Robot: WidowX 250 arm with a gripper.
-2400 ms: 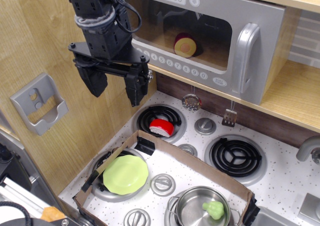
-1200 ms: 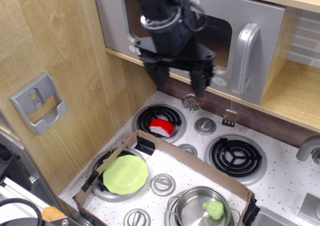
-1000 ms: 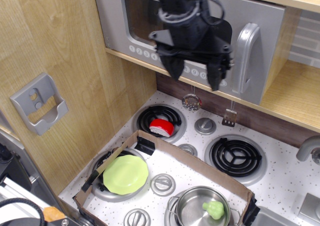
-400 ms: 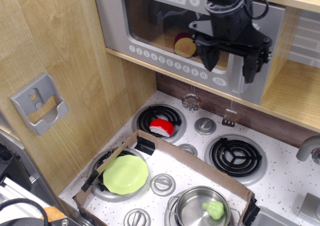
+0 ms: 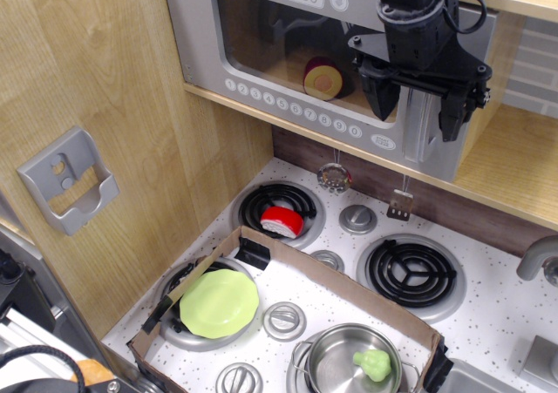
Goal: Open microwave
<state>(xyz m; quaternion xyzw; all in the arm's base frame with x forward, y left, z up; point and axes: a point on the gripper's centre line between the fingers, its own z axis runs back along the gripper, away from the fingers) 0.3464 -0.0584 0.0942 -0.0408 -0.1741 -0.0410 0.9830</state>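
Note:
The microwave (image 5: pixel 261 79) sits on a wooden shelf at the top, its silver-grey door shut, with a clear window, a row of round white buttons and a 12:30 display. A red and yellow toy piece (image 5: pixel 321 77) lies inside. Its big loop handle (image 5: pixel 425 132) is at the door's right end, partly hidden by my black gripper (image 5: pixel 417 118). The gripper is open, its two fingers pointing down, one on each side of the handle. I cannot tell whether they touch it.
Below is a toy stove (image 5: pixel 488 323) with black coil burners. A red piece (image 5: pixel 282 221) lies on the back left burner. A cardboard frame (image 5: pixel 349 293) encloses a green plate (image 5: pixel 218 303) and a steel pot (image 5: pixel 353 362) holding a green toy. A grey wall bracket (image 5: pixel 65 179) is at the left.
The gripper has moved from the far left across the microwave door to the right, ending at the loop handle. It stayed open. The door has not moved.

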